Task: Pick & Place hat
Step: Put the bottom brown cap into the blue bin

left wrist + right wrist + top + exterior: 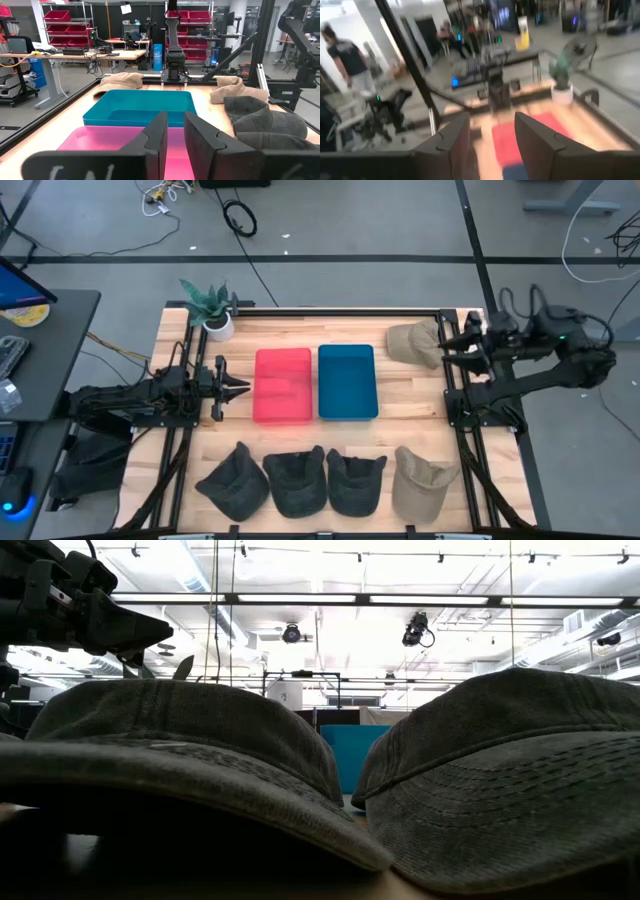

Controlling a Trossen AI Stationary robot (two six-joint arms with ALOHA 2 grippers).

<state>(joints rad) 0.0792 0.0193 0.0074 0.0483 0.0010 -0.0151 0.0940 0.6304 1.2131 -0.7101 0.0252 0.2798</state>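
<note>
On the table (400,435), four hats lie in a row along the near edge: three dark ones (232,480), (296,480), (354,480) and a tan hat (425,480). A fifth, another tan cap (415,342), sits at the far right corner, just beside the right gripper (452,340). That gripper hangs near the cap with its fingers parted and nothing between them. The left gripper (238,388) waits at the pink bin's (282,385) left edge, its fingers nearly closed with only a slim gap, holding nothing. A blue bin (347,382) stands just beside the pink one at the middle of the table.

These hats look like washed cotton caps: light, soft and floppy, with only the brim giving some stiffness. A crown would likely crumple under a pinch and sag when lifted, so the cloth may bunch rather than slip. The best hold is probably a fold of the crown near its top, or the edge of the brim where the fabric is doubled. Nothing here seems fragile. The cap at the corner looks the easiest for the right gripper to reach.
</note>
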